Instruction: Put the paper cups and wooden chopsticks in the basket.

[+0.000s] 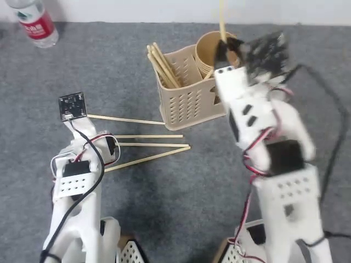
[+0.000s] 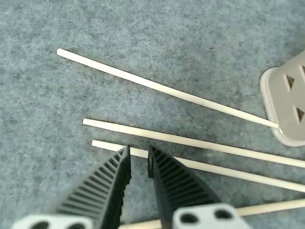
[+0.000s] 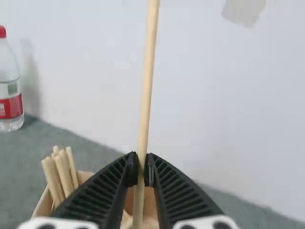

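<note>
Right claw [image 3: 141, 164] was clenched on the held chopstick [image 3: 145, 95], gripped near its lower end and standing upright over the basket [image 1: 189, 104], probably so it could drop end-first into the basket. The basket stood on the grey bench [image 1: 164, 208], well up from both arm bases. The paper cups [image 1: 211, 46] sat nested in its far compartment. A bundle of stored chopsticks [image 1: 163, 66] leaned out of the near compartment, too long to stand inside it. So the cups looked done and the sticks partly done. Four loose chopsticks [image 1: 140, 136] lay flat on the bench beside the basket, roughly parallel, and the top one's tip touched the basket foot [image 2: 286, 105]. Left claw [image 2: 138, 155] was nearly shut, its jaws parted by a narrow gap with nothing held. It hung low over the free end of the third loose stick [image 2: 214, 168], which seemed lined up for the next pick. That gap looked tight for a thin stick lying flat, so a slip was a risk. A plastic bottle [image 1: 34, 22] with a red label stood at the bench's far corner. Its print was too small to read, and no other writing showed.
</note>
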### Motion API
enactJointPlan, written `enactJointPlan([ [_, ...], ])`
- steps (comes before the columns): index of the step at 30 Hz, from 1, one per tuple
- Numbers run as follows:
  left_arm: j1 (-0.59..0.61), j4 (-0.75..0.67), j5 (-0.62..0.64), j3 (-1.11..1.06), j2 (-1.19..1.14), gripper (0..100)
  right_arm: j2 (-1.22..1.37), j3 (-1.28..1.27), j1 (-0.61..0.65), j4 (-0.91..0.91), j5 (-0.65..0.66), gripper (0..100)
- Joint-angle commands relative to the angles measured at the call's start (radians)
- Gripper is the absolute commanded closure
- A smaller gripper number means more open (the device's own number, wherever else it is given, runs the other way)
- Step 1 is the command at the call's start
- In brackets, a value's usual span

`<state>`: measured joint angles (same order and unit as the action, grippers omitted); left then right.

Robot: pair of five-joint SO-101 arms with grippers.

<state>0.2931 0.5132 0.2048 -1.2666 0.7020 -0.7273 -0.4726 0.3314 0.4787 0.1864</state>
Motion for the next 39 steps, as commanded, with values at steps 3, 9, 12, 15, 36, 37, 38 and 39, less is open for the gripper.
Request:
enactJointPlan([
  [3,0.002,-0.055,0.008,0.008,0.021,95,0.038,-0.347,0.013,-0.728,0.000,99.1],
  [9,0.002,-0.058,0.009,0.008,0.018,95,0.364,-0.279,0.048,-1.006,-0.005,99.1],
  [12,0.002,-0.058,0.009,0.008,0.018,95,0.495,-0.196,0.093,-1.040,-0.003,99.1],
  [15,0.002,-0.058,0.008,0.008,0.018,95,0.510,-0.199,0.128,-1.035,-0.005,99.1],
  [36,0.002,-0.057,0.009,0.008,0.020,95,0.116,-0.414,0.139,-0.831,-0.002,99.1],
  [37,0.002,-0.057,0.009,0.008,0.020,95,0.093,-0.414,0.124,-0.805,-0.005,99.1],
  [38,0.002,-0.057,0.009,0.008,0.020,95,0.067,-0.413,0.113,-0.782,-0.006,99.1],
  [39,0.002,-0.057,0.009,0.008,0.020,95,0.038,-0.408,0.099,-0.757,-0.006,99.1],
])
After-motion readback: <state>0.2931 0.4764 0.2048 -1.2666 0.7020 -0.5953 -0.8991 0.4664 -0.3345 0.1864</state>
